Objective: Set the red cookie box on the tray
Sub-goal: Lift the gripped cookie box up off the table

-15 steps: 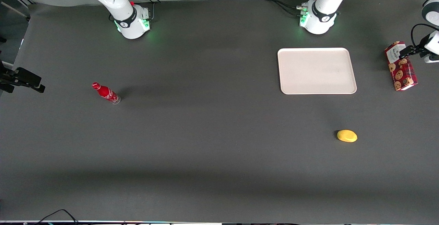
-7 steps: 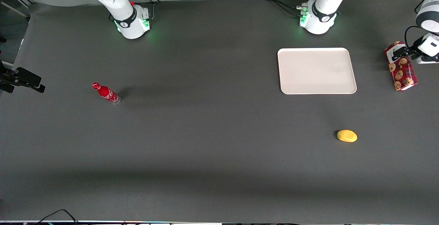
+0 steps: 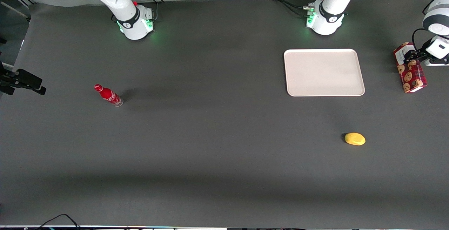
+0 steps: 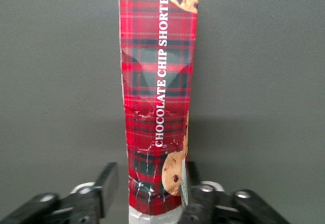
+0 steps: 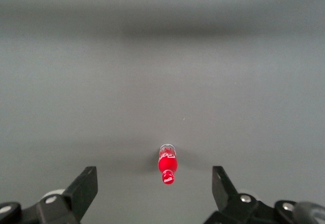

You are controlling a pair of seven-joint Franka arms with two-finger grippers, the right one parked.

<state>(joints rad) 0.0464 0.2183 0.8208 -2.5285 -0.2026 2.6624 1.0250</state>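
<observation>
A red bottle (image 3: 108, 95) stands on the dark bench (image 3: 210, 135) toward the parked arm's end. A yellow lemon-like fruit (image 3: 355, 139) lies at its 4 o'clock, well apart.

Illumination is even and diffuse from overhead. Shadows are soft: a faint one beside the red bottle (image 3: 108, 95), another by the yellow object (image 3: 355, 139). The gripper (image 4: 147, 196) fingers appear slightly blurred close to the wrist lens. No glare on the table (image 3: 210, 153).

red cookie box (image 4: 157, 107), pincer (image 4: 151, 191) astride it
</observation>
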